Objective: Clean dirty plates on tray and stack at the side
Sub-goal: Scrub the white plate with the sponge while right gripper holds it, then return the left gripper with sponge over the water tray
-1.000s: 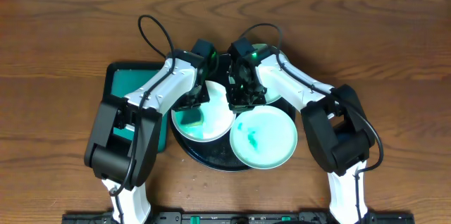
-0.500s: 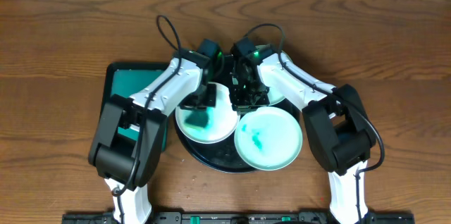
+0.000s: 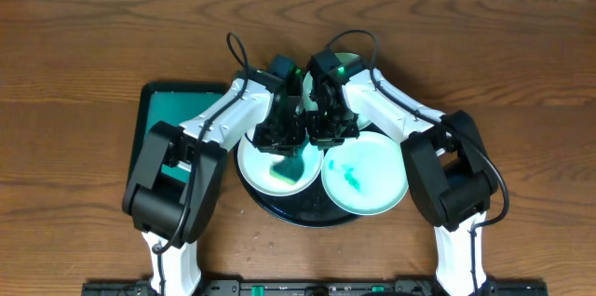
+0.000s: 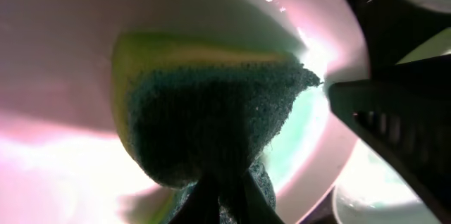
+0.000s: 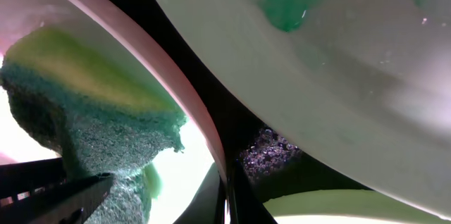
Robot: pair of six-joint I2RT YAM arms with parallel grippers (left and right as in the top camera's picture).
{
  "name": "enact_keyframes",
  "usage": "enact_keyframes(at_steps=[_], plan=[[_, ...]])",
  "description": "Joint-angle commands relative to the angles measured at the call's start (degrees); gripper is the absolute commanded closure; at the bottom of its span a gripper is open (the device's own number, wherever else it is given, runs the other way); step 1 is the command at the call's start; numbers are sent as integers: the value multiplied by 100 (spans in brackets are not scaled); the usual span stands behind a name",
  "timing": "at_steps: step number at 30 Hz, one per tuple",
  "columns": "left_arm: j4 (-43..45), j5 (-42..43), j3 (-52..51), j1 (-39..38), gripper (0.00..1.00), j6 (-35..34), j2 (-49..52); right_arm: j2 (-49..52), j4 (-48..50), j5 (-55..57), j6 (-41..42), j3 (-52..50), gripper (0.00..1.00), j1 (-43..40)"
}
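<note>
The black tray (image 3: 279, 210) holds three plates. My left gripper (image 3: 282, 138) is shut on a green-and-yellow sponge (image 3: 291, 166) and presses it onto the white plate (image 3: 253, 160); the sponge (image 4: 204, 125) fills the left wrist view, on the white plate (image 4: 63, 55). My right gripper (image 3: 323, 133) is shut on the right rim of the white plate (image 5: 176, 104). A mint green plate (image 3: 368, 177) with green smears lies at the front right and shows in the right wrist view (image 5: 338, 62). The second mint green plate (image 3: 346, 61) is mostly hidden behind my right arm.
A rectangular teal tray (image 3: 168, 110) lies left of the black tray, partly under my left arm. The brown wooden table (image 3: 84, 35) extends all around. Both arms reach in close together over the tray's middle.
The left gripper has dragged the sponge rightward across the white plate, toward the right gripper. The white plate and the smeared green plate have shifted to the right.
</note>
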Motion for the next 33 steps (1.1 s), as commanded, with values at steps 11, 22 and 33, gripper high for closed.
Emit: enact_keyframes(at_steps=[11, 22, 33], plan=[[-1633, -1495, 1193, 509, 93, -365, -852, 79, 37, 118, -44, -33, 99, 28], [-2514, -4310, 1119, 1117, 93, -1510, -1563, -221, 39, -476, -179, -15, 99, -9], [-2065, -3650, 979, 1899, 93, -1307, -1443, -1314, 4, -916, -15, -15, 99, -328]])
